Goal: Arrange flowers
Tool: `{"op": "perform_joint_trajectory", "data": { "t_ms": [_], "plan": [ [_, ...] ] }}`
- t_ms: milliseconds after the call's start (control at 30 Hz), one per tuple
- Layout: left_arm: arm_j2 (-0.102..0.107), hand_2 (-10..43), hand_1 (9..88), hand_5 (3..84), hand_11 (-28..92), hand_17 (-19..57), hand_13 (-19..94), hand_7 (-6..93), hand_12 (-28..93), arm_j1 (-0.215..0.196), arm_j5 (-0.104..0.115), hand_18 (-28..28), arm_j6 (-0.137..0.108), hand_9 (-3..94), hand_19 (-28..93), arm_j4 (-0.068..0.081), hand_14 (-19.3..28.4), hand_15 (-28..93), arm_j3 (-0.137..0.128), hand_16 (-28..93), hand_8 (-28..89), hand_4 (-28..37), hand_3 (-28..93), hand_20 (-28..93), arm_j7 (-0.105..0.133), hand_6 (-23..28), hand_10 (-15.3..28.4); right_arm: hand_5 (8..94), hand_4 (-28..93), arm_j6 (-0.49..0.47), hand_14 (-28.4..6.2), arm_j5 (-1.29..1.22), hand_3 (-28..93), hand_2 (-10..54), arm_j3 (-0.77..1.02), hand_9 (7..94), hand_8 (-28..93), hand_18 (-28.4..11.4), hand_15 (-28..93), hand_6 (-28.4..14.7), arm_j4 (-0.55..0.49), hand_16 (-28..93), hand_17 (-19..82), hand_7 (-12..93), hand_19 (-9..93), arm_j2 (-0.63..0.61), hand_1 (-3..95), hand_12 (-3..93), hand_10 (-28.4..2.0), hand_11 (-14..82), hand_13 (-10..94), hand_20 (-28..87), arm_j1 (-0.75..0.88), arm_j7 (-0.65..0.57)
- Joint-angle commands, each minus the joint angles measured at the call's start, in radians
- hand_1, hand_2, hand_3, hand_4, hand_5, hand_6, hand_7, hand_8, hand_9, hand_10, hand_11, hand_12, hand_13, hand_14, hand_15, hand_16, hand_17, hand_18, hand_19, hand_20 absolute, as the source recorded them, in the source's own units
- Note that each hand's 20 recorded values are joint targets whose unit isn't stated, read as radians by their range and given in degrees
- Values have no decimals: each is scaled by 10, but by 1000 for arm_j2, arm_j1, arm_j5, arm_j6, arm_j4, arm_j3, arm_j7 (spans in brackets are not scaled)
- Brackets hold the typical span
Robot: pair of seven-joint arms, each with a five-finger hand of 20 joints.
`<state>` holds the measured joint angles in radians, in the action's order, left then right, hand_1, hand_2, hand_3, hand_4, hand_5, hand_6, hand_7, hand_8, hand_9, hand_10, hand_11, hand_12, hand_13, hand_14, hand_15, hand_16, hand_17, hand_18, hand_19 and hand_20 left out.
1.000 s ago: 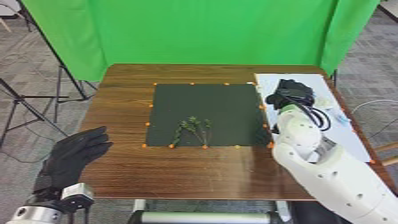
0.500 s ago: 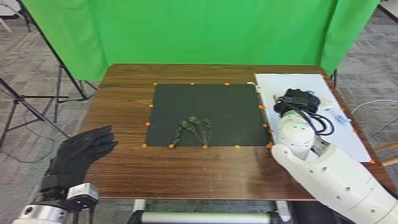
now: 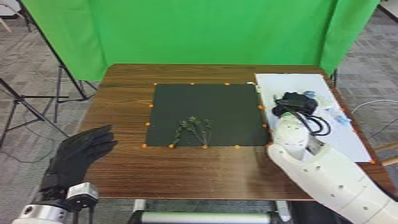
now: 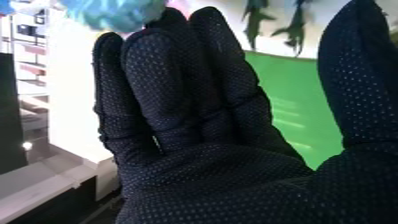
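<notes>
Leafy, thin-stemmed green sprigs lie on the black mat. A ruffled blue flower is near the right hand, its fingers partly curled, empty; the left hand is loosely extended, empty.

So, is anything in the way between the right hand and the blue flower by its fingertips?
Nothing visible stands between them: the blue flower shows right by the fingertips of the right hand, over the white sheet. Whether they actually touch, I can't tell.
</notes>
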<state>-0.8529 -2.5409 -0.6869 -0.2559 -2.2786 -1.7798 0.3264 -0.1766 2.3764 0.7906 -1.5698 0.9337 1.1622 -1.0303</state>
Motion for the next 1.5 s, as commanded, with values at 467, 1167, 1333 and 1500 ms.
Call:
{"op": "perform_joint_trajectory", "data": {
  "t_ms": [467, 1167, 1333, 1500],
  "plan": [
    [-22, 49, 279, 452, 342, -90, 252, 171, 94, 16, -12, 230, 19, 378, 610, 4, 284, 635, -10, -144, -95, -165, 794, 119, -20, 136, 220, 629, -280, -34, -149, 50, 748, -88, 0, 722, 87, -283, 745, -72, 85, 203, 324, 454, 932, 45, 437, 201, -191, 357, 655, 22, 9, 28],
    [-20, 49, 279, 452, 342, -91, 253, 172, 92, 3, -7, 231, 12, 378, 609, 4, 284, 635, -16, -145, -96, -166, 794, 118, -16, 136, 220, 703, -283, 8, -113, 67, 748, -66, 48, 815, 125, -269, 760, -26, 70, 239, 350, 506, 932, 28, 534, 316, -136, 367, 724, 152, 29, 68],
    [-23, 50, 279, 452, 342, -91, 253, 172, 93, -10, -7, 230, 9, 377, 610, 0, 284, 635, -24, -145, -96, -165, 792, 118, -14, 136, 220, 708, -283, 58, -113, 57, 760, -70, 56, 819, 131, -273, 765, -26, 56, 240, 354, 503, 932, 15, 531, 320, -135, 372, 731, 168, -7, 81],
    [-18, 50, 280, 452, 343, -91, 253, 172, 94, -17, -3, 230, 2, 378, 609, -3, 284, 635, -24, -145, -96, -164, 792, 118, -7, 136, 219, 713, -283, 66, -112, 93, 766, -74, 80, 823, 135, -274, 771, -26, 59, 242, 357, 499, 932, 18, 533, 324, -136, 378, 738, 182, -55, 152]
  ]
}}
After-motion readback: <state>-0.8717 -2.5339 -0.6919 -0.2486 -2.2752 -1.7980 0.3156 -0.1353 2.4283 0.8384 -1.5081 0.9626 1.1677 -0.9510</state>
